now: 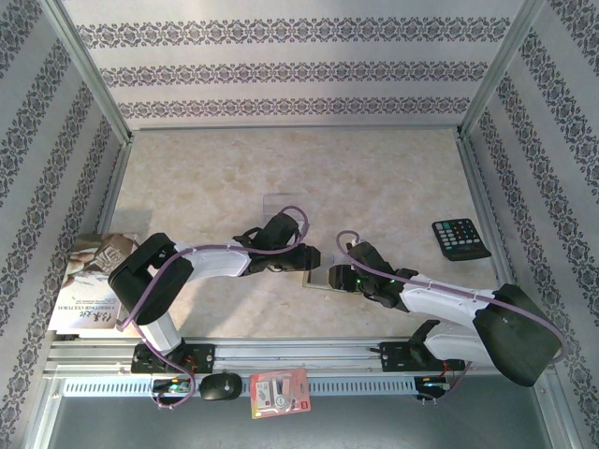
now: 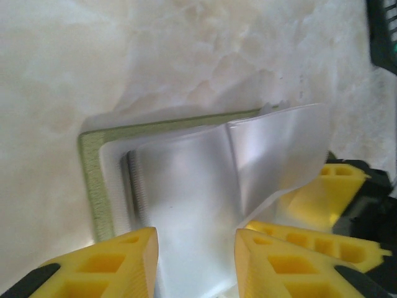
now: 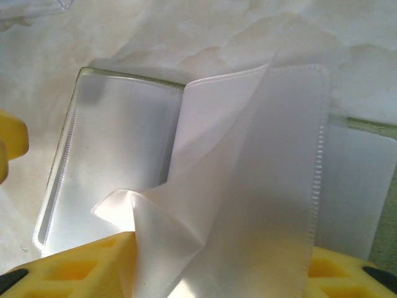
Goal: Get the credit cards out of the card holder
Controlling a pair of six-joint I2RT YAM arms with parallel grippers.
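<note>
Card holder (image 2: 90,180): open, centre of the counter (image 1: 374,178).
Left jaws: apart, over its pale pocket (image 2: 186,205).
Right jaws: straddling a lifted clear leaf (image 3: 260,186); grip unclear.
Book (image 1: 94,271): near left, title unreadable.

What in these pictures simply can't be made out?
Top view: the card holder lies mostly under both arms' ends, and its pockets are too small to read.
Left wrist view: the calculator is cut off by the frame's corner.
Right wrist view: the cloudy, crumpled sleeves hide whether any card is inside.
Both wrist views: whether the left tool or right tool actually clamps a sleeve.
</note>
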